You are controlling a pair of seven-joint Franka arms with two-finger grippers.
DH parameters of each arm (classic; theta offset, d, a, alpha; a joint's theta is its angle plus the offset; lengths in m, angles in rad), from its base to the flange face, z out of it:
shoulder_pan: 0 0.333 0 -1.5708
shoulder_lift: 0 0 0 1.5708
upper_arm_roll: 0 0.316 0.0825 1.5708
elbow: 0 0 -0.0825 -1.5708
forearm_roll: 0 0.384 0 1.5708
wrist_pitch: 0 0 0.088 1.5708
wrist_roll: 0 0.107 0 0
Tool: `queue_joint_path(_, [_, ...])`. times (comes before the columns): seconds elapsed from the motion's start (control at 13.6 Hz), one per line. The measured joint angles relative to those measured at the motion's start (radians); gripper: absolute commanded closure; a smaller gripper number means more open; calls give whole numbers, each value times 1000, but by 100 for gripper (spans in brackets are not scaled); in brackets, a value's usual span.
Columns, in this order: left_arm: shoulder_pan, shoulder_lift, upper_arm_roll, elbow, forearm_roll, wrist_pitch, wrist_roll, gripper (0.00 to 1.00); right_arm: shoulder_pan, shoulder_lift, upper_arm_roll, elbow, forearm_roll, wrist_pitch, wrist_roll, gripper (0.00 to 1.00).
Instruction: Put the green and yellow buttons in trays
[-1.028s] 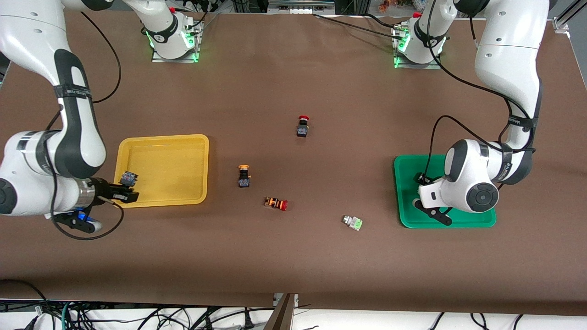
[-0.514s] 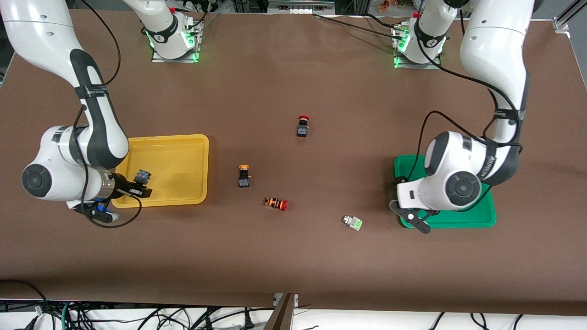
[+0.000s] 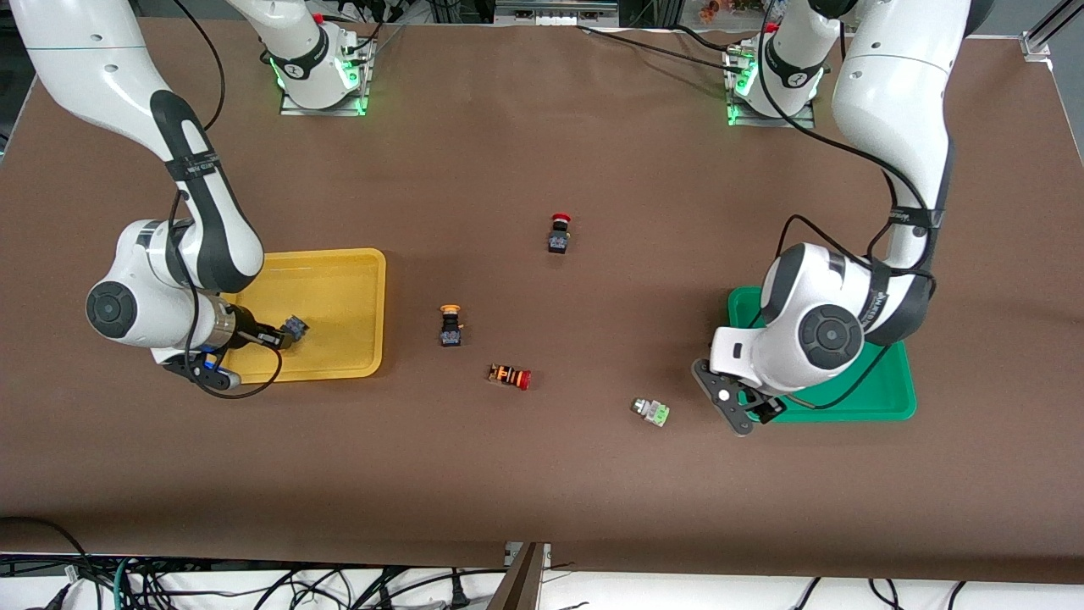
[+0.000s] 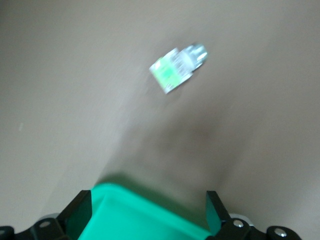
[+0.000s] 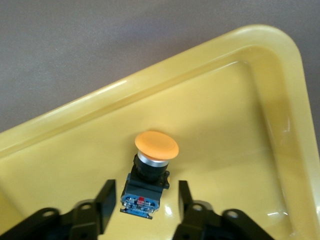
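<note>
My right gripper is open low over the yellow tray. A black-bodied button with a yellow-orange cap lies in that tray between the fingers, with a gap on each side. My left gripper is open and empty over the green tray's corner. The silver-white switch with a light-green block lies on the table just off that corner. A second yellow-capped black button stands mid-table.
A black switch with a red cap stands farther from the front camera than the mid-table button. An orange-striped switch with a red cap lies nearer to it. The left arm covers much of the green tray.
My right gripper carried the yellow-capped button in over the yellow tray and let go of it. My left gripper moved off the green tray's middle to its corner, toward the light-green switch.
</note>
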Motion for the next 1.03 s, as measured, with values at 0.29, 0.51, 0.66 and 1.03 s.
queue_joint_path(0.29, [-4, 82, -75, 62, 0, 134, 243, 0, 3, -32, 9, 1, 0, 2, 21, 8])
queue_joint_path(0.51, [-16, 129, -84, 69, 0, 227, 398, 0, 86, -72, 23, 2, 0, 2, 165, 8])
queue_joint_path(0.66, [-13, 154, -83, 69, 0, 278, 432, 0, 186, -79, 26, 7, 0, 10, 291, 8])
queue_joint_path(1.03, [-27, 204, -85, 66, 0, 350, 446, 0, 364, -56, 26, 8, -20, 138, 517, 8])
